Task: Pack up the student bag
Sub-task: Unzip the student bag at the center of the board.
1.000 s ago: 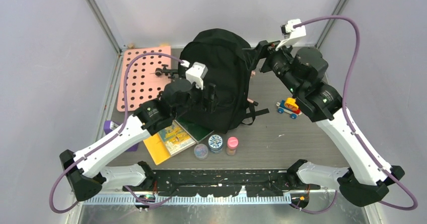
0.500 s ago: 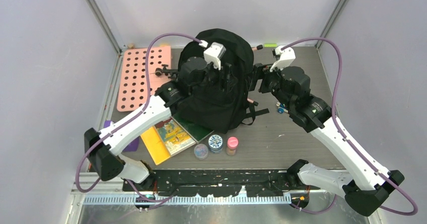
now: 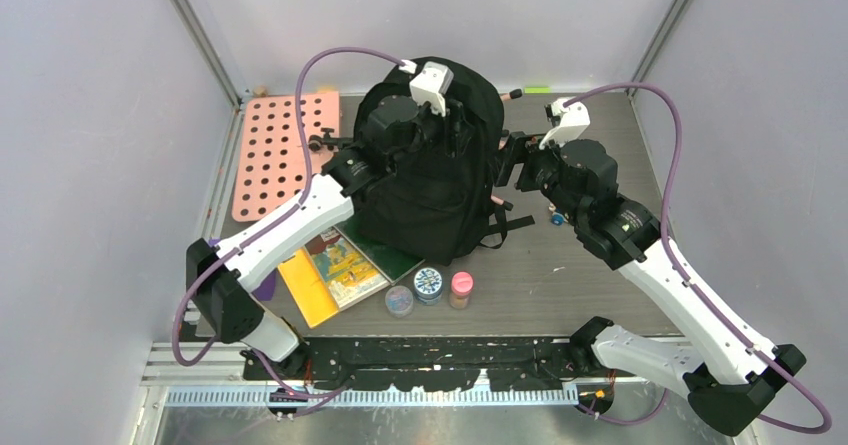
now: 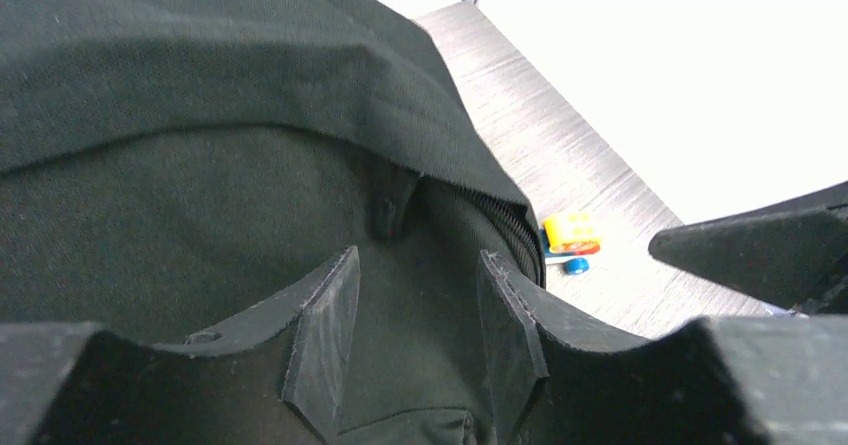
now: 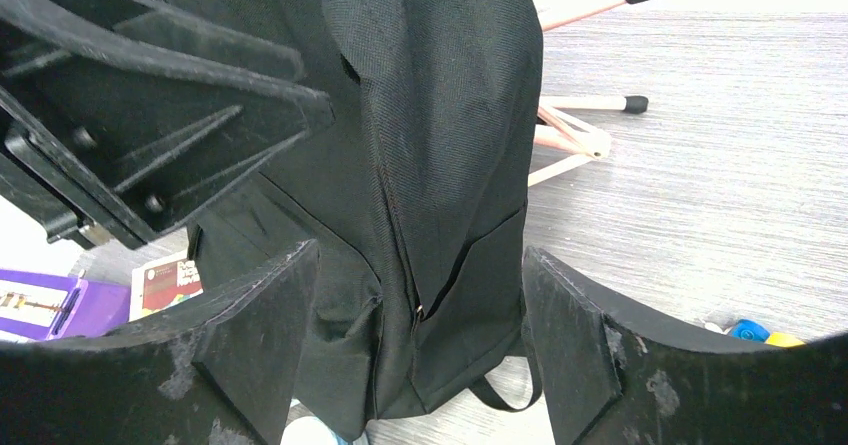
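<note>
Presently we note left jaws spread, set over student bag [image 3: 440, 190] top by zipper; right jaws spread wide, facing bag's side. Bag sits mid-bench [image 3: 540, 285]; booklets [image 3: 340, 265], small jars [image 3: 428, 285] at near edge.

The backpack [image 3: 430, 185] is plain black all over. Beyond the black left gripper [image 4: 415, 265], a toy car [image 4: 570, 233] shows yellow, red and blue on the grey, streaked table [image 4: 540, 135]. Past the black right gripper [image 5: 420, 255] lie pale sticks [image 5: 590, 100] with black tips. To its left is a purple box [image 5: 40, 305].
</note>
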Robot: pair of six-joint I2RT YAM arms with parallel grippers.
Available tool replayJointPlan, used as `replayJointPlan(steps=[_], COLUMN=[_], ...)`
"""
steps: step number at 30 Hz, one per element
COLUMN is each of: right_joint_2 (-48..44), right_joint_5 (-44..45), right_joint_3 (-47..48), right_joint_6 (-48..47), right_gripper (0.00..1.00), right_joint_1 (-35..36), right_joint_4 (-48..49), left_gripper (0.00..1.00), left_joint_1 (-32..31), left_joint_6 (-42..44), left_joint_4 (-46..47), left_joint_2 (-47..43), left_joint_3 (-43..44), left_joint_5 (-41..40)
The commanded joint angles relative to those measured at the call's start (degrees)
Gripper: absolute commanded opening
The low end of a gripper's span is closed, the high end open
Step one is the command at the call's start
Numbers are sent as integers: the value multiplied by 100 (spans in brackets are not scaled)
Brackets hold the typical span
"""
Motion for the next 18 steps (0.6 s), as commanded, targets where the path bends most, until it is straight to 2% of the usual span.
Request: replayJointPlan(steps=[1, 4, 9, 18], right_joint_2=[-55, -26, -53, -118], right_joint_5=[36, 23, 17, 53], right_joint_3=[6, 24, 12, -41], right_joint_6=[19, 4, 5, 42], right_gripper=[80, 79, 79, 78], right_joint_1=[25, 27, 27, 21], right_joint_4=[240, 240, 249, 241], left_gripper=[49, 48, 39, 28], left_joint_1=[36, 35, 36, 36], left_joint_6=[161, 254, 321, 441], left_joint_4=[490, 396, 156, 138], left_joint_2=[124, 255, 446, 559], left_joint_3=[380, 543, 805, 781], left_joint_5=[-48, -75, -118, -240])
